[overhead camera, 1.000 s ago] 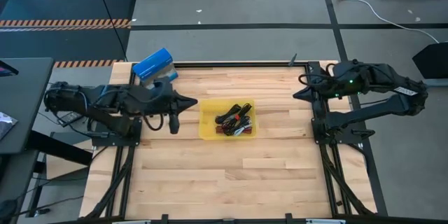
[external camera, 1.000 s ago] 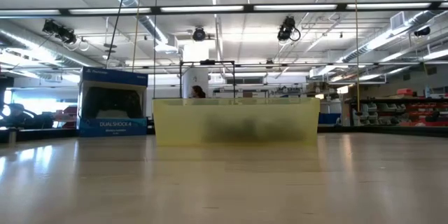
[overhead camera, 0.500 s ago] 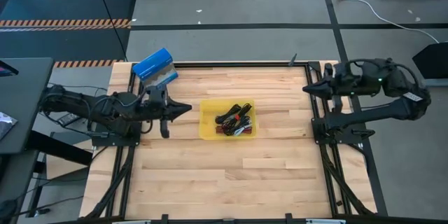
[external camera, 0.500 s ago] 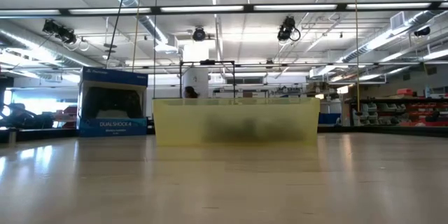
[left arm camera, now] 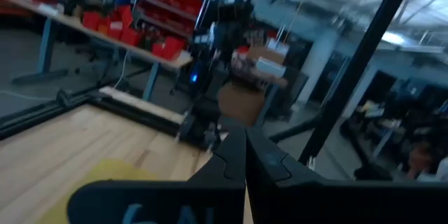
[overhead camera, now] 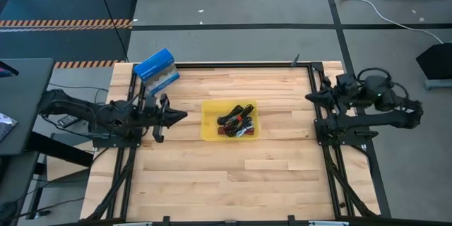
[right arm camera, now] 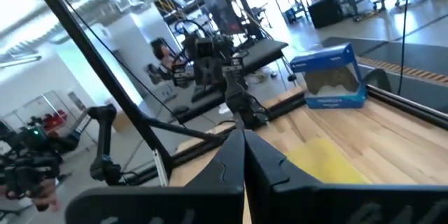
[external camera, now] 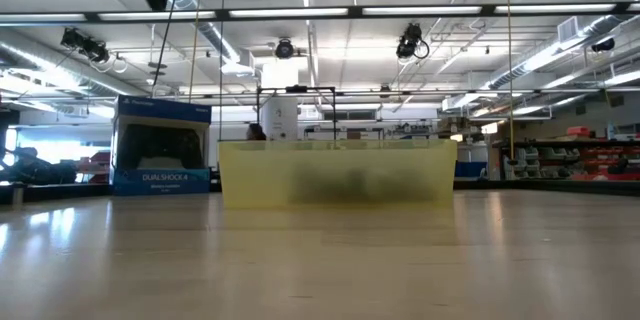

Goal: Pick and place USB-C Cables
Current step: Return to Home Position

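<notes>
Legibly, box (external camera: 162, 147) reads "DUALSHOCK 4"; cables (overhead camera: 236, 120) in bin (overhead camera: 208, 131).

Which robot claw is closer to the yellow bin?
Left. The left gripper is just left of the yellow bin; the right gripper is much farther off on its right.

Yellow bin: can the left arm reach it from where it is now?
Probably yes. The left gripper, shut, sits by the left edge of the table pointing at the bin, with only bare wood between them. The blue box stands at the far corner, clear of that path.
</notes>
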`<action>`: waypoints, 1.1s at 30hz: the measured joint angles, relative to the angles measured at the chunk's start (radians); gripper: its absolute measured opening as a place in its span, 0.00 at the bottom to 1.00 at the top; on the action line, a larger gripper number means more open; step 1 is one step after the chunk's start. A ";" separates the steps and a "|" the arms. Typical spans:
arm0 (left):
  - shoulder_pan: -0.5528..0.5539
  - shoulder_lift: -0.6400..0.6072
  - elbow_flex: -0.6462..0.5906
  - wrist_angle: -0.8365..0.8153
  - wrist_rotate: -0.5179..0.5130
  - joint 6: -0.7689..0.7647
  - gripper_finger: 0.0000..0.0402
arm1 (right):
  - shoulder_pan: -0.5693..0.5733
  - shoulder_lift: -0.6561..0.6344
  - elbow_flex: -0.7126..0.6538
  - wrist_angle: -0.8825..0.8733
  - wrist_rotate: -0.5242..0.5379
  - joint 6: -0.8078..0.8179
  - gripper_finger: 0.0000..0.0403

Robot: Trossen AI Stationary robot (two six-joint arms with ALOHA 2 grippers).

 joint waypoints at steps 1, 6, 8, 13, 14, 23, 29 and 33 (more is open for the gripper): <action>0.000 -0.008 -0.032 0.049 0.000 0.002 0.00 | 0.000 -0.019 -0.029 0.016 0.000 -0.001 0.00; -0.001 -0.018 -0.150 0.147 0.014 0.111 0.00 | 0.000 -0.083 -0.137 0.012 -0.052 -0.146 0.01; -0.002 -0.018 -0.177 0.147 0.035 0.164 0.00 | 0.000 -0.091 -0.169 0.015 -0.076 -0.162 0.01; -0.002 -0.017 -0.209 0.150 0.046 0.182 0.02 | 0.000 -0.098 -0.227 0.044 -0.102 -0.129 0.01; -0.001 -0.017 -0.217 0.153 0.047 0.182 0.01 | 0.000 -0.100 -0.238 0.057 -0.113 -0.139 0.01; -0.001 -0.017 -0.358 0.296 0.063 0.079 0.01 | 0.000 -0.126 -0.423 0.270 -0.133 -0.053 0.01; -0.001 -0.017 -0.404 0.326 0.061 0.074 0.01 | 0.000 -0.143 -0.560 0.501 -0.121 -0.010 0.01; -0.001 -0.017 -0.425 0.340 0.061 0.075 0.01 | 0.000 -0.144 -0.617 0.597 -0.104 -0.003 0.01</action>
